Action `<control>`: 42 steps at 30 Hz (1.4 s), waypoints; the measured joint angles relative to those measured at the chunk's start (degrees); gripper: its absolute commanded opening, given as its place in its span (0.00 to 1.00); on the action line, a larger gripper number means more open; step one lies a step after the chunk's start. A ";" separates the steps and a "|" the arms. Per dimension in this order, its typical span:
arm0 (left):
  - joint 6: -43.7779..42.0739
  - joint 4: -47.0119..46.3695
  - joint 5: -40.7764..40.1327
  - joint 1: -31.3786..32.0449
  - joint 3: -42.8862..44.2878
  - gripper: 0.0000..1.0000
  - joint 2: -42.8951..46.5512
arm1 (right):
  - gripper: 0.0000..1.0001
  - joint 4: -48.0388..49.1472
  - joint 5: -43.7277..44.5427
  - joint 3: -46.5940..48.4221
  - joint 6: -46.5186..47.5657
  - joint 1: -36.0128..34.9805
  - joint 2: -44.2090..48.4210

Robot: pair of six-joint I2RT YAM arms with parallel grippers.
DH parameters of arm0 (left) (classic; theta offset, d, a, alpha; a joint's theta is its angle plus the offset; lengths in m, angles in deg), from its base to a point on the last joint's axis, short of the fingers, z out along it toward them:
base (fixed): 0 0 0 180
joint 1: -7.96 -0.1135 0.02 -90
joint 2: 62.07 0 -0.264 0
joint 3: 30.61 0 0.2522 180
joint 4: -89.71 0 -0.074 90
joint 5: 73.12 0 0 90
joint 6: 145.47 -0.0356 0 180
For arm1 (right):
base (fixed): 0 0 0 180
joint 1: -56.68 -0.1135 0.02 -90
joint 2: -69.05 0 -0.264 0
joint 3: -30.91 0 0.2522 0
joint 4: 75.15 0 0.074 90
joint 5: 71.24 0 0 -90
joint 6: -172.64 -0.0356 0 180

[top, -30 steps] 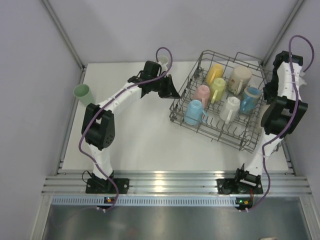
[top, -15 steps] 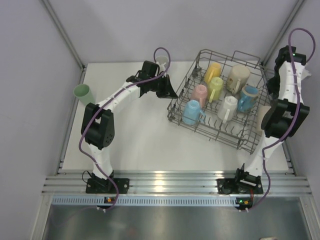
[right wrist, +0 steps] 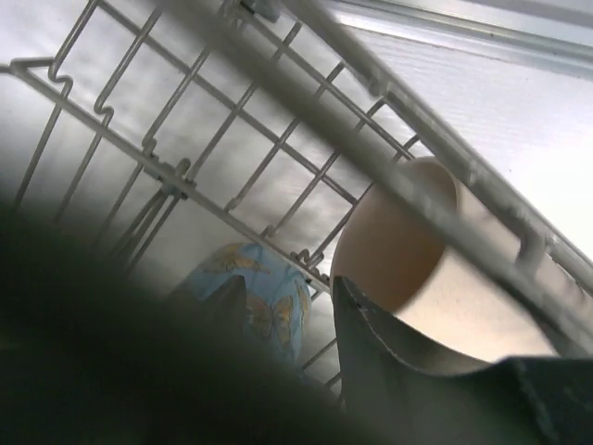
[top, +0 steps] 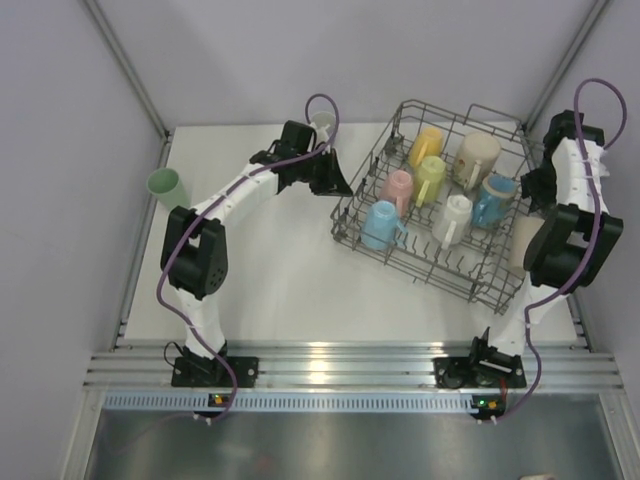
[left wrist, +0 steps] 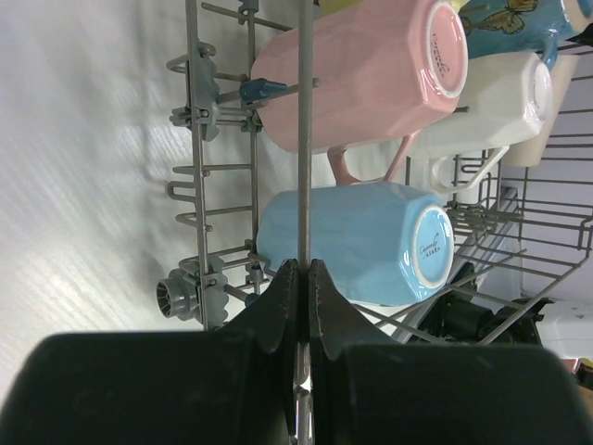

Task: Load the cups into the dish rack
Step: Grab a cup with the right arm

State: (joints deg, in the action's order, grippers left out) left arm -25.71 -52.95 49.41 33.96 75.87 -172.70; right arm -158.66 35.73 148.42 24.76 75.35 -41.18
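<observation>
While my left gripper [left wrist: 304,271] is clamped shut on a left-rim wire of the large grey metal wire dish rack [top: 420,265], the beige handleless tumbler [top: 523,240] lies just inside the rack's right wall, apparently lengthwise along it, nearest my right gripper [right wrist: 287,297], whose grip I cannot tell.

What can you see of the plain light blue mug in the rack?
The light blue mug looks like glossy ceramic with faceted sides. It stands upside down among the wires of the rack, at its near left corner, its base with a small printed mark turned toward the left wrist camera. A pink mug stands right beside it; whether they touch is unclear.
</observation>
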 measured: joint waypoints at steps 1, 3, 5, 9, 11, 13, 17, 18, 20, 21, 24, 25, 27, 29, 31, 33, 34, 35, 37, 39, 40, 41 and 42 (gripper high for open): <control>-0.42 0.15 -0.33 -0.04 -0.02 0.00 0.13 | 0.44 0.59 0.15 -0.63 -0.55 0.37 0.15; -1.05 0.46 -0.37 -0.26 -0.15 0.00 0.20 | 0.45 0.79 0.26 -1.16 -1.64 1.01 0.26; -1.38 0.46 -0.42 -0.31 -0.22 0.00 0.24 | 0.46 -0.24 -0.55 -0.42 -2.21 1.01 0.07; -1.25 0.33 -0.24 -0.24 -0.28 0.00 0.26 | 0.50 -6.40 -3.65 7.91 -2.47 1.57 -4.59; -0.79 -0.04 -0.17 0.13 -0.31 0.00 0.26 | 0.54 -8.37 -5.75 14.05 1.42 1.99 -7.91; -0.57 -0.11 -0.39 0.20 -0.33 0.00 0.26 | 0.55 -7.48 -8.74 19.50 7.28 2.16 -10.38; -0.50 0.13 -0.85 -0.17 -0.50 0.00 0.37 | 0.57 -7.41 -15.63 21.20 18.97 2.51 -10.64; -0.50 0.00 -0.76 -0.26 -0.59 0.00 0.37 | 0.57 -7.43 -17.14 21.16 21.81 2.64 -10.58; -0.52 -0.07 -0.87 -0.37 -0.76 0.00 0.46 | 0.57 -6.58 -19.37 19.80 27.96 3.17 -9.84; -0.52 -0.24 -0.87 -0.42 -0.96 0.00 0.55 | 0.57 -5.95 -19.96 18.67 30.62 3.37 -9.20; -0.57 -0.35 -0.87 -0.57 -1.20 0.00 0.74 | 0.54 -2.60 -22.01 13.27 39.30 4.02 -6.19; -0.74 -0.37 -0.87 -0.63 -1.25 0.00 0.76 | 0.54 -1.42 -23.17 11.30 41.66 4.15 -4.96; -1.05 -0.26 -0.76 -0.90 -1.25 0.00 0.79 | 0.51 0.20 -25.22 8.39 45.22 4.50 -2.95; -1.57 0.04 -0.48 -1.29 -1.25 0.00 0.87 | 0.51 -0.11 -26.82 7.56 46.58 4.83 -2.01; -1.86 0.13 -0.17 -1.51 -1.25 0.00 0.87 | 0.51 -0.31 -27.61 7.32 46.80 5.03 -1.77; -1.99 0.13 -0.04 -1.53 -1.25 0.00 0.87 | 0.51 -0.31 -28.13 7.21 46.95 5.14 -1.49; -2.01 0.15 0.02 -1.53 -1.25 0.00 0.87 | 0.51 -0.11 -28.41 6.86 46.99 5.14 -1.14; -2.03 0.20 0.07 -1.55 -1.25 0.00 0.87 | 0.52 0.37 -28.65 6.08 47.12 5.14 -0.44; -2.19 0.20 0.22 -1.66 -1.22 0.00 0.87 | 0.52 -0.15 -29.75 2.93 50.86 4.98 2.36; -2.38 0.15 0.24 -1.70 -1.14 0.00 0.87 | 0.52 -0.24 -30.18 0.33 54.27 4.48 5.73; -2.45 0.13 0.24 -1.70 -1.14 0.00 0.87 | 0.52 -0.09 -30.25 -1.03 56.30 4.20 7.80; -2.49 0.15 0.24 -1.70 -1.14 0.00 0.87 | 0.53 -0.07 -30.16 -2.34 58.58 3.76 10.43; -2.49 0.13 0.24 -1.70 -1.14 0.00 0.87 | 0.53 0.42 -29.66 -3.50 60.33 3.17 12.59</control>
State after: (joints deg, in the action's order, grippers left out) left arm -28.21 -52.82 49.65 32.25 74.74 -171.82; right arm -158.25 6.07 144.92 85.08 78.52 -28.59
